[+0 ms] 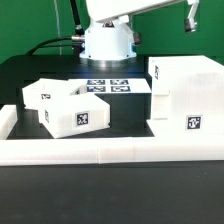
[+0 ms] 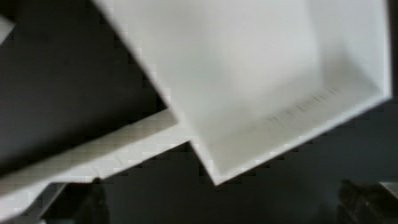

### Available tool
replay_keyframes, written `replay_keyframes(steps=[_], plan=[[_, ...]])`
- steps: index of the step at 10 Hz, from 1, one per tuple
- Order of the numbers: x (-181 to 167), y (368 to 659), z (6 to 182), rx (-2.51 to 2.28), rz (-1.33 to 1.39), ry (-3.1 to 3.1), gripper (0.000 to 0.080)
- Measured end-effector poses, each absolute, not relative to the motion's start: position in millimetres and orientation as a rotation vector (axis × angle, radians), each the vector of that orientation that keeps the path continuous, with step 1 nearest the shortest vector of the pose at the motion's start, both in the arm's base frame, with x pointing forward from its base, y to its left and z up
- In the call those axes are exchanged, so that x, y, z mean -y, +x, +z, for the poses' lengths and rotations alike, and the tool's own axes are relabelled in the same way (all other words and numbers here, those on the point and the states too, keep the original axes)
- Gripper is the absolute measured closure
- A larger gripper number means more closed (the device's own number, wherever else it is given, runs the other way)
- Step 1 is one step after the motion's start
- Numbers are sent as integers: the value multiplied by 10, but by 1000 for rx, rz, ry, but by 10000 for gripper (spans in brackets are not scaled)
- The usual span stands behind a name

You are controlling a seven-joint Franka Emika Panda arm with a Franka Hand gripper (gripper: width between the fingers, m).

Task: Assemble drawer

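Observation:
The tall white boxy housing (image 1: 186, 95) stands at the exterior view's right, with a tag on its front. Two smaller open-top trays lie close together at the left: one tray (image 1: 42, 97) further left and one (image 1: 86, 112) with a tag facing front. My gripper (image 1: 189, 16) hangs a little above the housing, close to it. In the wrist view the housing (image 2: 249, 70) fills the frame from above. My gripper (image 2: 222, 205) is open and empty, with dark fingertips (image 2: 71, 200) far apart at the frame's edges.
The long low white rail (image 1: 110, 152) runs along the table's front and turns up the left side. The marker board (image 1: 110, 87) lies flat between the trays and the robot base (image 1: 108, 42). A white strip (image 2: 89, 160) shows beside the housing in the wrist view.

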State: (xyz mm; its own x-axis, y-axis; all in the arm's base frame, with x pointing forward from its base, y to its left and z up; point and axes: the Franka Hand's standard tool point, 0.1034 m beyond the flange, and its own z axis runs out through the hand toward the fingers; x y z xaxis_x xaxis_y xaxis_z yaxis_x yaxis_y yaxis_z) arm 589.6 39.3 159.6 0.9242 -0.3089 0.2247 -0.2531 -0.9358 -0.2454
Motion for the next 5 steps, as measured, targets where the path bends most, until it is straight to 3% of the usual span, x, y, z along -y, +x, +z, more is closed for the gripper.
replay_keyframes(steps=[1, 5], plan=[[-281, 5872, 1573, -135, -385, -2937, 151], [-236, 5862, 1559, 263, -403, -2967, 151]])
